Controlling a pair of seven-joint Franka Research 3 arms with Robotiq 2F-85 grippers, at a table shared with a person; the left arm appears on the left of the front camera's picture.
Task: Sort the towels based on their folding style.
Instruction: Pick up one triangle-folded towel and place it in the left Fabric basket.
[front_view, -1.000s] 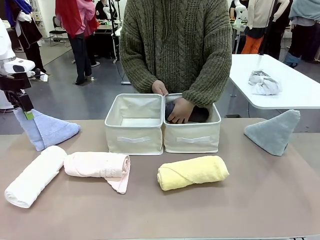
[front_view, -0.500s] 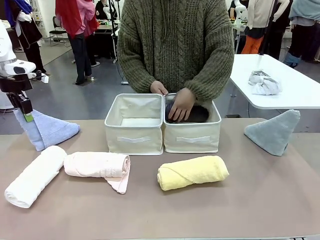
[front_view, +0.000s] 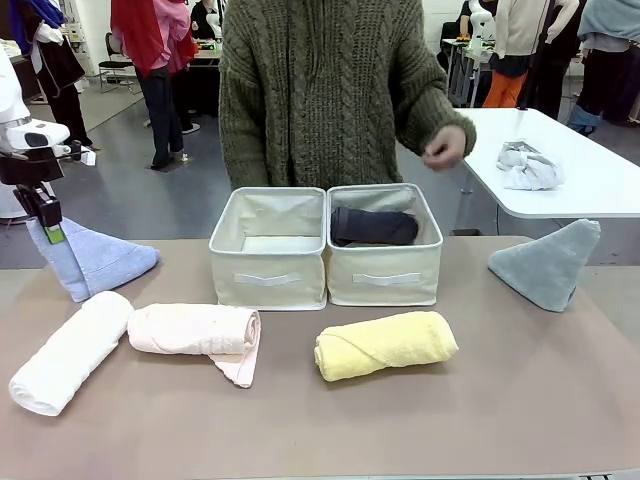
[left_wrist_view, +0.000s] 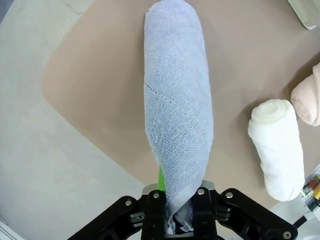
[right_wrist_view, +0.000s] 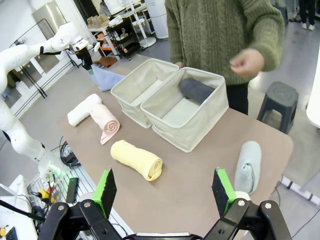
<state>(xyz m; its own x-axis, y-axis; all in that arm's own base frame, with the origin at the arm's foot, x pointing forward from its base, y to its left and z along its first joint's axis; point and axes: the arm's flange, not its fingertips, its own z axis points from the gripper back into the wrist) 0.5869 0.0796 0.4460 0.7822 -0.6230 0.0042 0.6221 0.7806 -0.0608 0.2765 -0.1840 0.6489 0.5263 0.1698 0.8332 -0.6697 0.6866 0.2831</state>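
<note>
My left gripper (front_view: 45, 226) is shut on the tip of the light blue cone towel (front_view: 98, 258), whose wide end rests on the table's far left; the left wrist view shows the towel (left_wrist_view: 175, 110) pinched in that gripper (left_wrist_view: 177, 212). A white roll (front_view: 68, 350), a pink roll (front_view: 195, 332) and a yellow roll (front_view: 385, 345) lie along the front. A dark grey roll (front_view: 372, 226) lies in the right bin (front_view: 385, 280). The grey-teal cone (front_view: 548, 262) stands at the far right. My right gripper (right_wrist_view: 164, 186) hangs open high above the table's near edge.
The left bin (front_view: 268, 278) stands against the right one at the table's middle back. The person stands behind the bins with one hand (front_view: 445, 152) raised. A white side table (front_view: 580, 190) at the back right carries a crumpled cloth (front_view: 528, 165).
The person's hands left the right bin and pulled back, leaving the dark grey roll inside. My left gripper closed further on the blue cone, barely moving.
</note>
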